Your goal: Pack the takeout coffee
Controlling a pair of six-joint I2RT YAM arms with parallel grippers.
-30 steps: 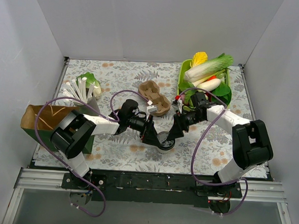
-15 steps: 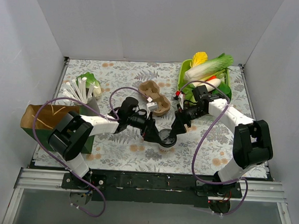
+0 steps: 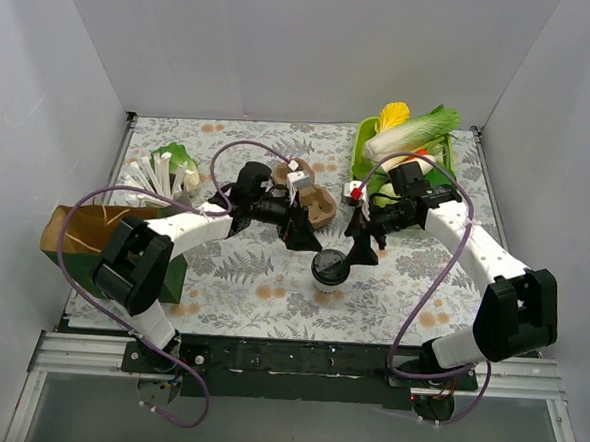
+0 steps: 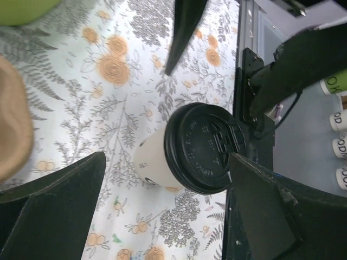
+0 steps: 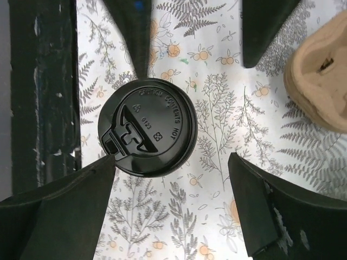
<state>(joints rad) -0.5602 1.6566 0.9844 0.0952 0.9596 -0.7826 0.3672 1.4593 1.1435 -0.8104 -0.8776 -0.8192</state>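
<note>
Low at centre frame, the takeout coffee (image 3: 330,267) stands lidded on the bench (image 3: 241,278); just higher in frame, left jaws and right jaws gape empty. We should pinch below the lid (image 5: 147,128), keeping it upright for the carrier (image 3: 314,204) beyond.

Takeout coffee (image 4: 203,147) just sitting lidded on the floral counter (image 4: 76,114), left end effector (image 4: 166,157) spread wide either side.
</note>
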